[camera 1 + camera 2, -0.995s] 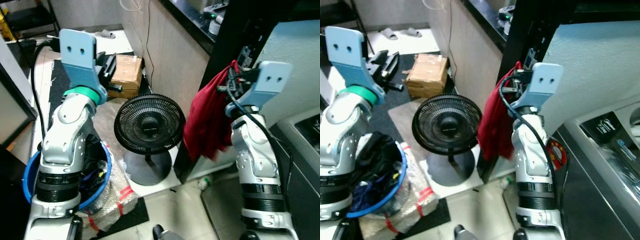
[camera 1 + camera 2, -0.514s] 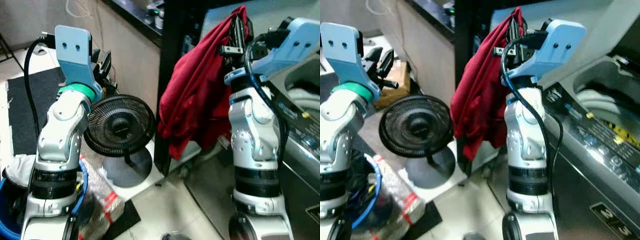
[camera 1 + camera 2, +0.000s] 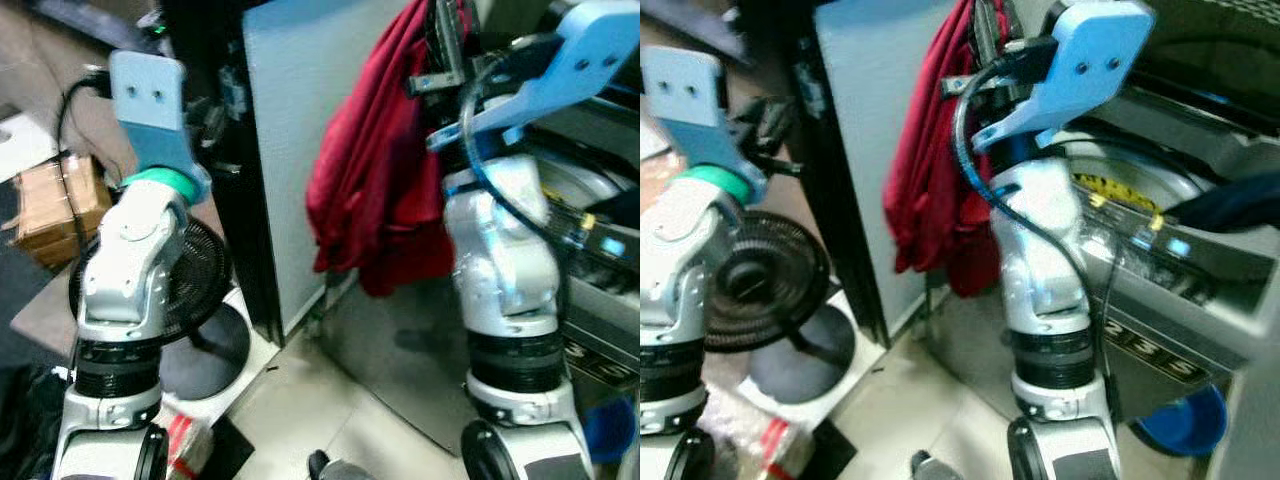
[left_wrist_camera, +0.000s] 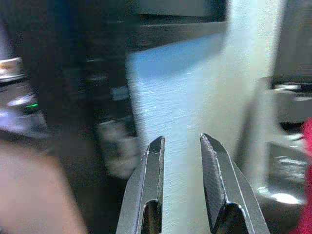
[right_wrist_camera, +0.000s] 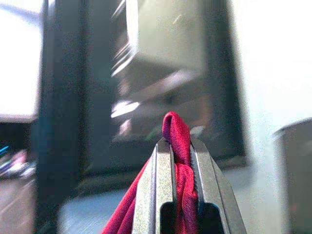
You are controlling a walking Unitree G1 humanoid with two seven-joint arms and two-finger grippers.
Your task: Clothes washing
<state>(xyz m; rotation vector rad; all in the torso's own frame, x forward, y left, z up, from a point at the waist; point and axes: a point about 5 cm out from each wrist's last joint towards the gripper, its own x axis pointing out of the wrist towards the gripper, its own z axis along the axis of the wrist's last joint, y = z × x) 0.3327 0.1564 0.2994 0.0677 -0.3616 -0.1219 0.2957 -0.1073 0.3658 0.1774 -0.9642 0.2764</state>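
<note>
You had a dark red garment (image 3: 375,170) hanging high in front of the robot, pinched at its top fold between the two fingers of the right gripper (image 5: 178,146). The cloth fell in loose, crumpled folds, wide in the middle and ragged at its lower edge, free of the floor. It hung against the pale wall and the dark grey front of the washing machine (image 3: 290,110), whose open top-loading drum (image 3: 1140,185) and control strip sat just beside it, on the robot's right.
</note>
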